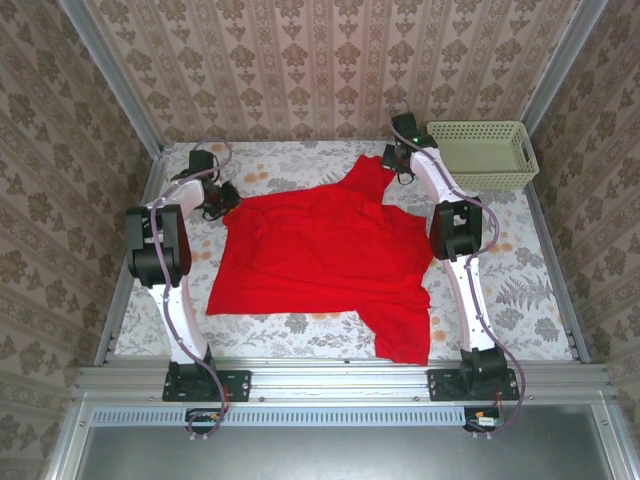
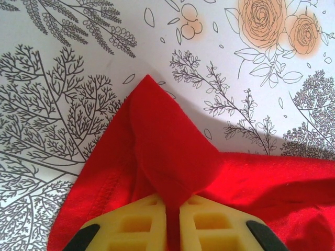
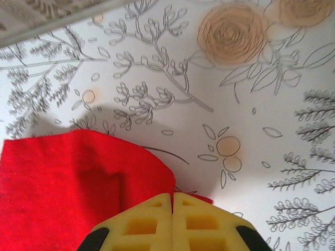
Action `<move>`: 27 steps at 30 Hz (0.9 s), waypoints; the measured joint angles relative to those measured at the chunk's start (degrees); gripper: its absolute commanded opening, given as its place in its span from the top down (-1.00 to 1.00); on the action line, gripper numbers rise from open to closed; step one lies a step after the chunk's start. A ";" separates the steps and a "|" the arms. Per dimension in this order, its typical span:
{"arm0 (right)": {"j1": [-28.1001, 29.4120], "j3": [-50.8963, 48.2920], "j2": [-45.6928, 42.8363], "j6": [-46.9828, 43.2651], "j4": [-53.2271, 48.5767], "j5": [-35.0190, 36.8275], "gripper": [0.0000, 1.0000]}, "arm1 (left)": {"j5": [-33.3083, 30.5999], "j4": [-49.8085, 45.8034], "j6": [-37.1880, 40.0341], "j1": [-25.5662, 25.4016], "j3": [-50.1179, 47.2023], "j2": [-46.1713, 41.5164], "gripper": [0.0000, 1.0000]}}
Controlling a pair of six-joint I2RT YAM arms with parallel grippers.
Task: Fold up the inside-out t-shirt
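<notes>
Flowers and leaves are drawn on the white table cover (image 1: 520, 290), but no words, numbers or signs can be read.

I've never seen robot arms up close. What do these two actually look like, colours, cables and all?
The left arm and right arm match: slim white links, chunky black joints, black bases. Thin purplish cables loop alongside each. The left gripper and right gripper have pale yellow fingers with a waffle-like grid and black side pieces.
</notes>
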 measured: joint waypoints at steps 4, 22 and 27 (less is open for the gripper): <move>0.00 0.79 0.00 -1.70 -0.22 1.05 1.00 | 0.09 -0.26 0.42 0.33 0.00 0.00 0.86; -2.99 0.90 -7.23 -7.23 -0.76 -1.49 1.00 | 1.79 -0.70 1.42 4.83 -1.38 -0.96 1.00; -3.61 0.90 -10.40 -9.51 -0.17 -3.48 1.00 | 2.47 -1.11 1.95 5.70 -1.38 -2.27 1.00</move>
